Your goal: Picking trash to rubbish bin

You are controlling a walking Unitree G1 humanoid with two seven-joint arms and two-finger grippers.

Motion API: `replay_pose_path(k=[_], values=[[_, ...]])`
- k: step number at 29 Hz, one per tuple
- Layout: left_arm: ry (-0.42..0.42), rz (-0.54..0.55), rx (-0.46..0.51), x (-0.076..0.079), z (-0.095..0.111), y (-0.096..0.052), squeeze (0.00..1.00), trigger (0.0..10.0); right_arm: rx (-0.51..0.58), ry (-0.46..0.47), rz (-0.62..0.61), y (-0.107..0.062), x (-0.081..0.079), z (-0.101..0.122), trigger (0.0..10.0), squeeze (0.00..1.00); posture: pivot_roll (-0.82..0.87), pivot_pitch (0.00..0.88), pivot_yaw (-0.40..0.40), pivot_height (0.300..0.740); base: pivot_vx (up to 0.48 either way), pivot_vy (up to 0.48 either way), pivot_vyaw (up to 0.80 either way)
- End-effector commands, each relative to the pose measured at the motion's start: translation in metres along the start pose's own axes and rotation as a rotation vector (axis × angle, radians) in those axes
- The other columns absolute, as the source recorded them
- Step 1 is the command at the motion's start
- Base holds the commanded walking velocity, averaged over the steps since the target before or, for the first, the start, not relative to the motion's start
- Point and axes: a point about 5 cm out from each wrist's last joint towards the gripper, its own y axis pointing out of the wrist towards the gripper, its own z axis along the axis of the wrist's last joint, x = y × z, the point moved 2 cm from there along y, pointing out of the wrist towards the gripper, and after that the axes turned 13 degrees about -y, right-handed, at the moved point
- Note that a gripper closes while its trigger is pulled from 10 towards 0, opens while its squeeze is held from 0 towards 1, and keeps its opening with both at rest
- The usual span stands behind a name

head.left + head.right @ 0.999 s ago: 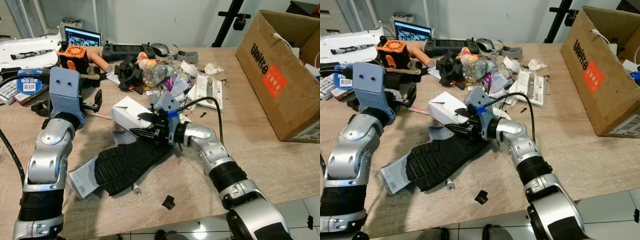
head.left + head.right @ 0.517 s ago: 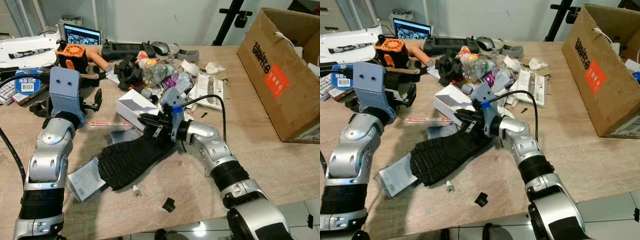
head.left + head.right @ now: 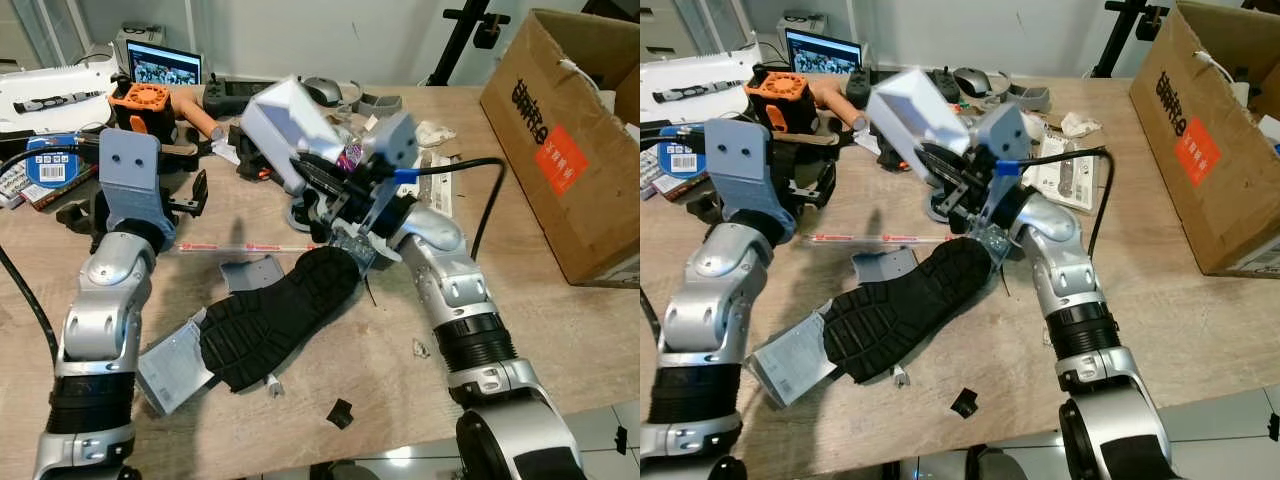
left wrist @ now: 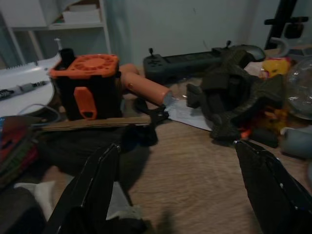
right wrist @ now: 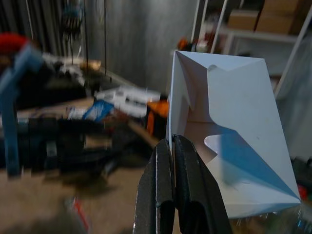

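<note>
White carton hangs above the table, pinched by the right gripper; the left gripper hovers spread open near the orange fan.

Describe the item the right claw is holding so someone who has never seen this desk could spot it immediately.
Start at the big brown cardboard box on the wooden table's right end, then move left to the clutter pile mid-table. Above it, the right claw pinches the edge of an open white carton, raised off the table. It is the one plain white, angular box held in the air, above the black shoe sole.
</note>
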Motion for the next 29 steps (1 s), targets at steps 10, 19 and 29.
replay_pose_path(k=[10,19,29], values=[[-0.122,-0.090,0.047,0.027,-0.003,-0.006,0.00,10.0,0.096,-0.021,-0.233,-0.021,0.030,0.024,10.0,0.00,0.03,0.160,-0.050,0.740,0.000,0.000,0.00],[-0.121,-0.110,0.074,0.039,0.001,-0.003,0.00,10.0,0.095,-0.069,-0.271,-0.027,0.044,0.033,10.0,0.00,0.03,0.167,-0.051,0.740,0.000,-0.074,0.00],[-0.088,-0.103,0.080,0.035,0.003,-0.002,0.00,10.0,0.071,-0.083,-0.285,-0.029,0.049,0.032,10.0,0.00,0.03,0.170,-0.046,0.740,0.000,-0.441,0.00]])
